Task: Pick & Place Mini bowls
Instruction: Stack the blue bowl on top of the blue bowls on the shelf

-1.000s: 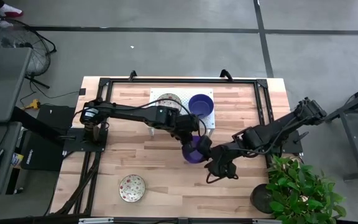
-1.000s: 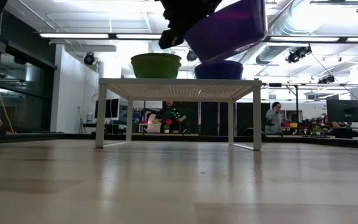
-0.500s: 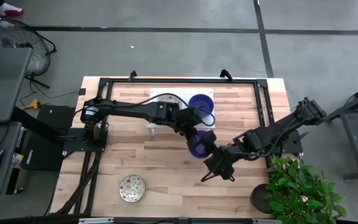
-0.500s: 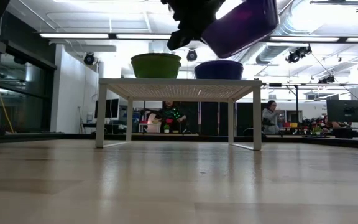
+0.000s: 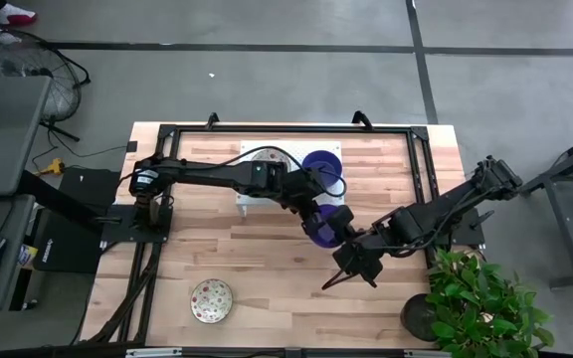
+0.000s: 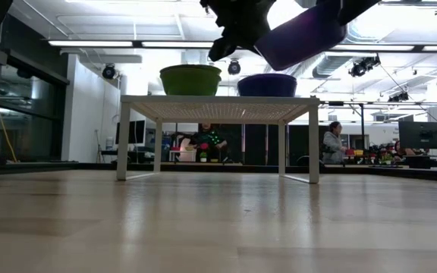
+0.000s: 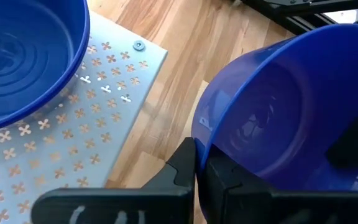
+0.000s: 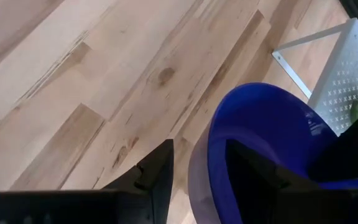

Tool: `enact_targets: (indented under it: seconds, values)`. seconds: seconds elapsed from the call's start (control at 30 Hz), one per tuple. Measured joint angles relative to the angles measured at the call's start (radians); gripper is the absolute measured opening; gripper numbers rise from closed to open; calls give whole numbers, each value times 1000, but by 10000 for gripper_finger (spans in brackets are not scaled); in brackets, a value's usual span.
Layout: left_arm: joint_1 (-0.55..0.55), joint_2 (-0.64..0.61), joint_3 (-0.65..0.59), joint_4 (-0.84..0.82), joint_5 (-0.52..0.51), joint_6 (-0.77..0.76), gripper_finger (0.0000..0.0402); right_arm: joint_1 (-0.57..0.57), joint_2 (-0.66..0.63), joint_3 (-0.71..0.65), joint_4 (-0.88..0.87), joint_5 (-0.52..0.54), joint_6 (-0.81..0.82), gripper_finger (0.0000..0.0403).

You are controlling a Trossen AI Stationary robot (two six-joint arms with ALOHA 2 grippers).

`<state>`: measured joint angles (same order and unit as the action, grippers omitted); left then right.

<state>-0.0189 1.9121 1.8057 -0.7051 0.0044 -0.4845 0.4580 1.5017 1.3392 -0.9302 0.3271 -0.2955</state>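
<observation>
My left gripper [image 7: 201, 154] is shut on a deep blue mini bowl [image 5: 318, 229], held in the air to the near right of the white perforated rack [image 5: 257, 197]. My right gripper [image 8: 201, 163] is open. Its fingers stand on either side of that bowl's rim, one outside and one inside, and I cannot see them touching it. On the rack rest another blue bowl [image 5: 322, 164] and a cream speckled bowl [image 5: 267, 157] that my left arm partly hides. One more cream bowl [image 5: 211, 300] sits on its base near the table's near edge. The other bowls are out of view. My left gripper pinches the blue bowl's rim [image 7: 205, 140], with one finger inside the bowl and one outside. It reaches in from the table's left. The bowl is lifted clear and tilted [image 6: 302, 34], with its opening turned sideways.
The rack stands on four legs at the table's far middle [image 6: 218, 110]. A black frame [image 5: 421, 149] runs along the table's edges. A potted plant [image 5: 480, 303] stands off the near right corner. Bare wood lies between the held bowl and the near cream bowl.
My left gripper has carried the blue bowl up and toward the table's right and far side, and has tipped it further. My right gripper has moved in toward the bowl and now stands at its rim.
</observation>
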Motion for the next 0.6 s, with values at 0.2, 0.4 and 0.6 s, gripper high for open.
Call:
enact_targets:
  seconds: [0.2, 0.4, 0.6]
  values:
    - [0, 0, 0, -5, 5, 6, 0, 0, 0, 0, -5, 21, 2, 100]
    - [0, 0, 0, -6, 9, 15, 0, 0, 0, 1, -9, 2, 4, 30]
    - [-1, 0, 0, 0, 25, 33, 1, 0, 0, 1, -9, -21, 27, 7]
